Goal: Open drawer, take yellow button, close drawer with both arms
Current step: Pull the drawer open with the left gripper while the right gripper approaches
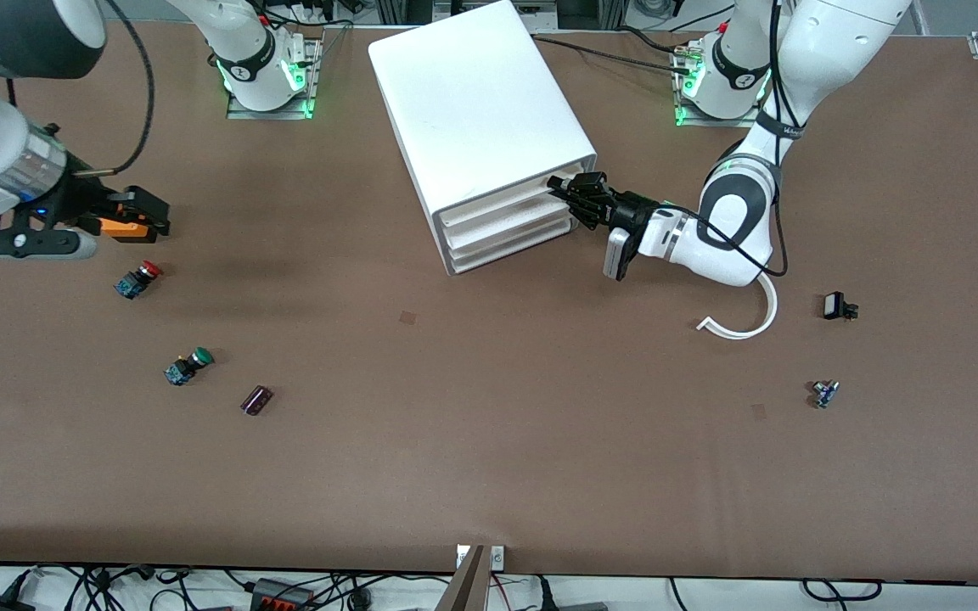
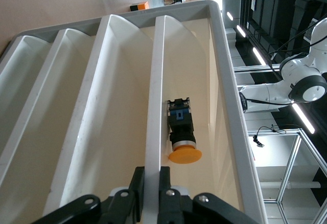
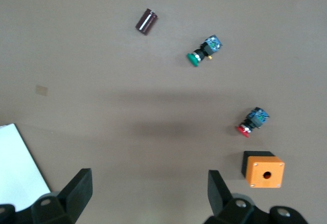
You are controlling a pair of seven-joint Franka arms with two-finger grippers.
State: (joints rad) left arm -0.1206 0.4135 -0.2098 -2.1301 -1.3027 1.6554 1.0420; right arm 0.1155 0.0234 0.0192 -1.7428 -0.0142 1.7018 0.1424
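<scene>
The white cabinet [image 1: 476, 110] stands at the middle of the table near the arms' bases, its three drawers facing the left arm's end. My left gripper [image 1: 570, 193] is shut on the front rim of the top drawer [image 1: 510, 204]. In the left wrist view the gripper [image 2: 152, 177] pinches that white rim [image 2: 155, 91], and the orange-yellow capped button [image 2: 182, 137] lies inside the drawer just past it. My right gripper [image 1: 137, 214] hangs open and empty over the table at the right arm's end; its wrist view shows the gripper [image 3: 149, 183] with wide-spread fingers.
Under the right gripper sits an orange box [image 3: 263, 169]. A red-capped button [image 1: 139, 280], a green-capped button [image 1: 188, 367] and a dark cylinder [image 1: 257, 400] lie nearer the front camera. At the left arm's end lie a white curved strip [image 1: 744, 327] and two small parts [image 1: 839, 307].
</scene>
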